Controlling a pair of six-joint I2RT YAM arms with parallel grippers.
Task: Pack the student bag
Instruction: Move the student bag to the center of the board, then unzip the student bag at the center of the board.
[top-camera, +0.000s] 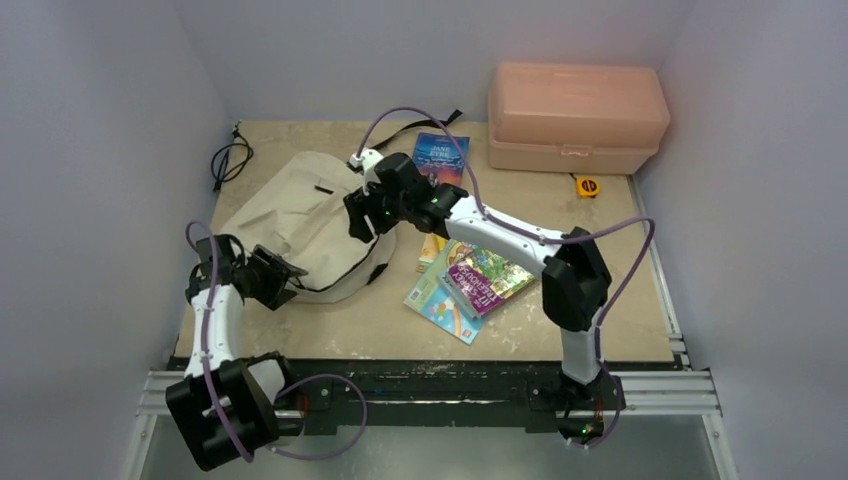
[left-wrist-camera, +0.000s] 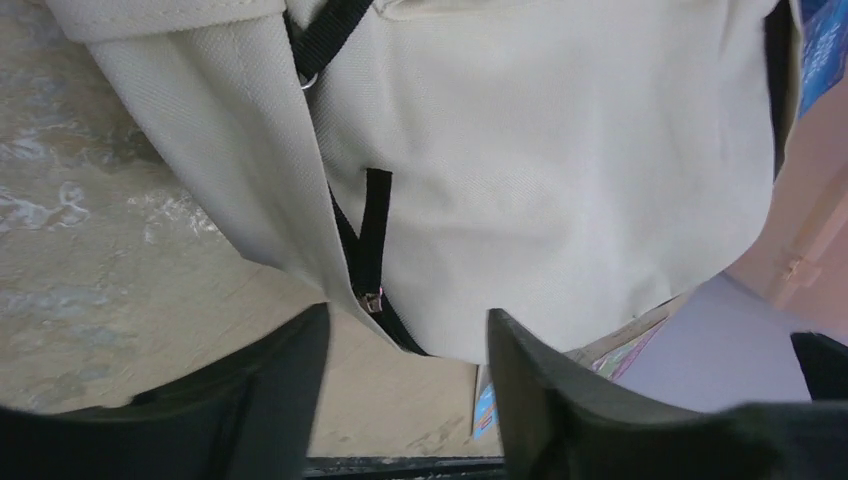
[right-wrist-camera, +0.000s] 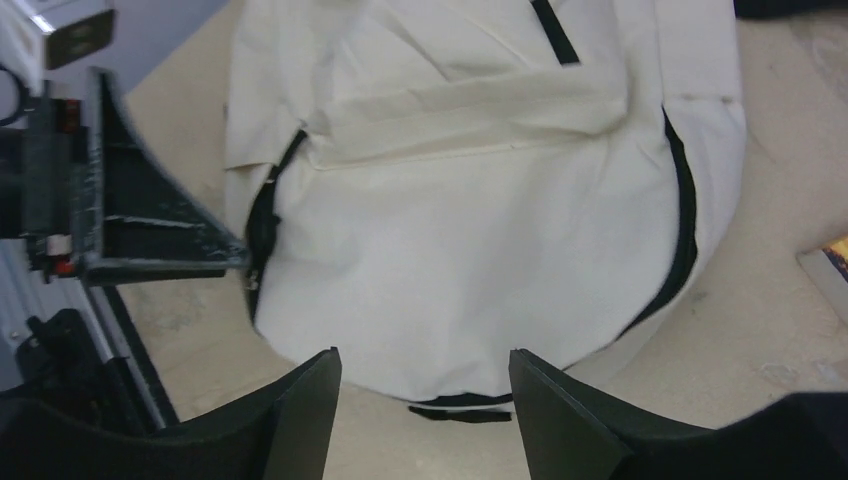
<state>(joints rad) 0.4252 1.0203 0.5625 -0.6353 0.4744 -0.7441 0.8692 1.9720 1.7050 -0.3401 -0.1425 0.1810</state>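
The student bag, soft beige fabric with black zipper lines, lies flat at the left middle of the table. My left gripper is open and empty at the bag's near-left edge. In the left wrist view its jaws stand apart just short of the bag and a zipper pull. My right gripper is open and empty at the bag's right edge. In the right wrist view its jaws stand apart in front of the bag, over a black zipper tab. Several colourful books lie right of the bag.
A blue book lies behind the right arm. A salmon-pink plastic box stands at the back right, with a yellow tape measure beside it. A black cable lies at the back left. The left gripper shows in the right wrist view.
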